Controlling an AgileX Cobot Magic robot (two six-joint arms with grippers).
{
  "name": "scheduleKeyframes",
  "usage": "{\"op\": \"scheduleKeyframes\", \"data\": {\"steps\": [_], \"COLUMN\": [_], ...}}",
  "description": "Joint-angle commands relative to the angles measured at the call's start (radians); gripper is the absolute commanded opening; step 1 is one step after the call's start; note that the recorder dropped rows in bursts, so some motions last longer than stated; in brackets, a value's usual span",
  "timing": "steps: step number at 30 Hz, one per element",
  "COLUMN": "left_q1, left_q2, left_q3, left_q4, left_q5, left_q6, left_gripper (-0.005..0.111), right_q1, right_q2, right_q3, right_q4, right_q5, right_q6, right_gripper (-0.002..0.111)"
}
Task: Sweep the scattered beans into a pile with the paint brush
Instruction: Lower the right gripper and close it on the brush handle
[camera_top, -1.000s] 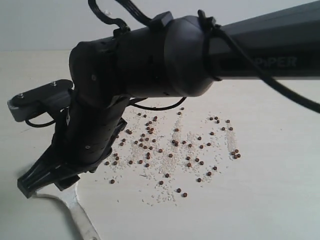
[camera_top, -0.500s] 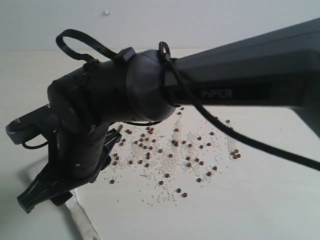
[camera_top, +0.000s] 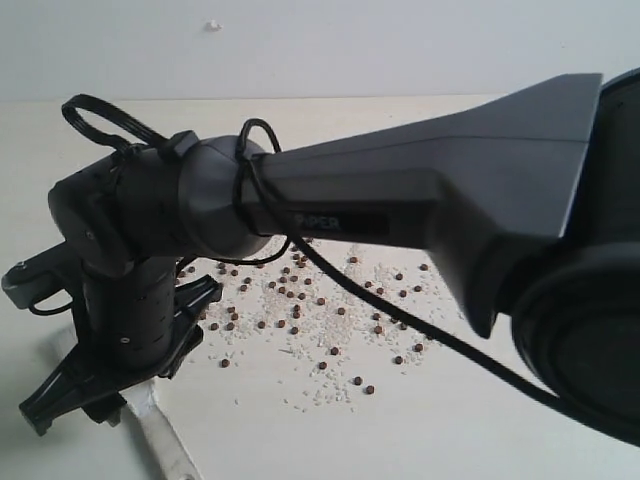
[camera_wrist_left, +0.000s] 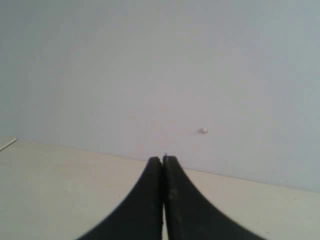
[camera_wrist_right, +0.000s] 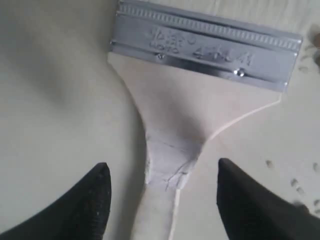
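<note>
The paint brush (camera_wrist_right: 200, 100) lies flat on the pale table, its silver ferrule (camera_wrist_right: 205, 47) away from my right gripper (camera_wrist_right: 162, 175). That gripper is open, its two black fingers either side of the cream handle without touching it. In the exterior view the right gripper (camera_top: 85, 405) hangs low at the left, over the brush handle (camera_top: 165, 445). The beans (camera_top: 320, 310), mixed with white grains, lie spread across the table's middle; no pile is in view. My left gripper (camera_wrist_left: 163, 160) is shut and empty, and out of the exterior view.
The right arm's dark body (camera_top: 400, 200) crosses the exterior view and hides part of the table and the beans. A few white grains (camera_wrist_right: 295, 185) lie beside the brush. A plain wall (camera_wrist_left: 160, 75) rises behind the table's far edge.
The right arm has swung left and down, bringing its gripper lower over the brush handle. The brush and beans have not moved. The left gripper stays shut.
</note>
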Motion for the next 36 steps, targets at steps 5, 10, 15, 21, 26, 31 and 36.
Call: {"op": "scheduleKeyframes", "data": {"steps": [5, 10, 15, 21, 26, 31, 36], "left_q1": [0.002, 0.002, 0.002, 0.002, 0.002, 0.002, 0.002], "left_q2": [-0.006, -0.006, -0.006, -0.006, -0.006, -0.006, -0.006], "left_q3": [0.001, 0.001, 0.001, 0.001, 0.001, 0.001, 0.001], "left_q4": [0.001, 0.001, 0.001, 0.001, 0.001, 0.001, 0.001], "left_q5": [0.0, 0.0, 0.0, 0.0, 0.0, 0.0, 0.0], "left_q6": [-0.002, -0.002, -0.002, -0.002, -0.002, -0.002, -0.002], "left_gripper": [0.0, 0.0, 0.0, 0.0, 0.0, 0.0, 0.0], "right_q1": [0.001, 0.001, 0.001, 0.001, 0.001, 0.001, 0.001], "right_q2": [0.05, 0.072, 0.08, 0.08, 0.08, 0.08, 0.08], "right_q3": [-0.066, -0.073, -0.073, -0.073, -0.073, -0.073, -0.073], "right_q4": [-0.016, -0.016, -0.035, -0.058, -0.102, -0.077, -0.077], "right_q5": [0.061, 0.063, 0.052, 0.055, 0.053, 0.048, 0.034], "right_q6": [0.047, 0.051, 0.067, 0.12, 0.181, 0.17, 0.18], "right_gripper": [0.058, 0.058, 0.058, 0.058, 0.058, 0.058, 0.058]}}
